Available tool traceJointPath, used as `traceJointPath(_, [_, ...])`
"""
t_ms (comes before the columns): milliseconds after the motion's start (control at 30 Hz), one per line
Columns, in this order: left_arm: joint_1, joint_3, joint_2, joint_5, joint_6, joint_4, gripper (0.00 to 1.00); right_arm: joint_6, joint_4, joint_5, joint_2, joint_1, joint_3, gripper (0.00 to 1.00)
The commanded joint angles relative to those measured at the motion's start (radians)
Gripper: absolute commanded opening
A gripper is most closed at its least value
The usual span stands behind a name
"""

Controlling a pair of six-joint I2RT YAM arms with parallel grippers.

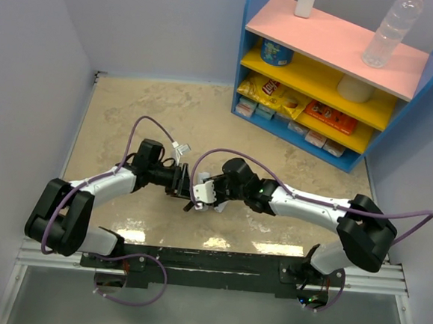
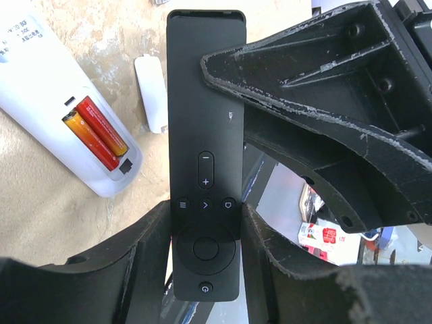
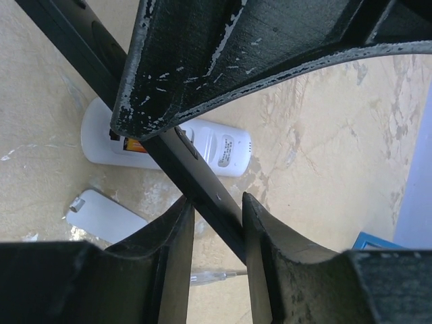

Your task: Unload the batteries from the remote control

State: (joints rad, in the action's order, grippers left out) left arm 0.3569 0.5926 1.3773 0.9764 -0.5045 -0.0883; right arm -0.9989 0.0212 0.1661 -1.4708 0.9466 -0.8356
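Matt black plastic remote [image 2: 204,135], glossy orange-red batteries [image 2: 98,131]

The white remote [image 2: 40,88] runs off the left and top edges of the left wrist view, and its print is too blurred to read. The left fingers [image 2: 135,270] cover the lower sides of the black remote [image 2: 202,101], and the right fingers [image 2: 324,101] hide part of its right edge. In the right wrist view the batteries [image 3: 135,144] show only as an orange sliver behind the black remote. From above, one end of that remote sticks out below the fingers.
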Motion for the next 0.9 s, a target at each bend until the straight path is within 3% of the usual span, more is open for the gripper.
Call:
traceJointPath(0, [0.025, 0.018, 0.005, 0.091, 0.026, -0.033, 0.0, 0.005, -0.086, -0.126, 0.0, -0.045, 0.004, 0.36])
traceJointPath(500, [0.013, 0.039, 0.025, 0.051, 0.047, -0.071, 0.0, 0.045, -0.086, -0.123, 0.0, -0.054, -0.007, 0.4])
traceJointPath(867, [-0.036, 0.088, 0.012, -0.159, 0.07, -0.159, 0.0, 0.204, -0.084, -0.154, 0.033, -0.062, -0.002, 0.41])
